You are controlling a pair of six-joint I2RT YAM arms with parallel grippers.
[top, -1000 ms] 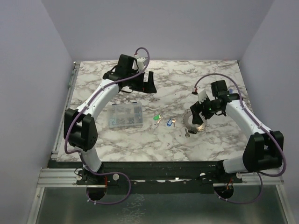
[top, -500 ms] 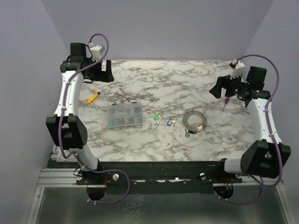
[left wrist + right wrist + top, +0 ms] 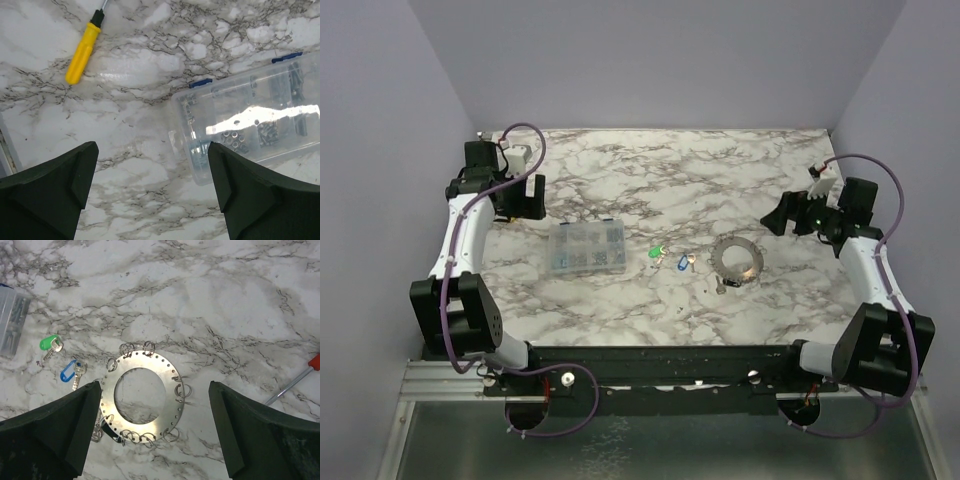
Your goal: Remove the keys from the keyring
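Beside keyring (image 3: 172, 402), green key (image 3: 49, 344), blue key (image 3: 67, 374) loose — left pincer (image 3: 152, 150), right pincer (image 3: 154, 390) both spread

The surface (image 3: 225, 300) is smooth, marble-veined and faintly glossy; the keyring (image 3: 141, 361) is flat grey metal, satin rather than mirror-bright, edged with thin wire loops; at its nine o'clock, the green-headed key (image 3: 49, 344) and blue-headed key (image 3: 67, 374) pair glossy plastic with bright metal blades; the box (image 3: 250, 130) is clear, shiny plastic; the yellow screwdriver (image 3: 82, 52) has a smooth plastic handle.
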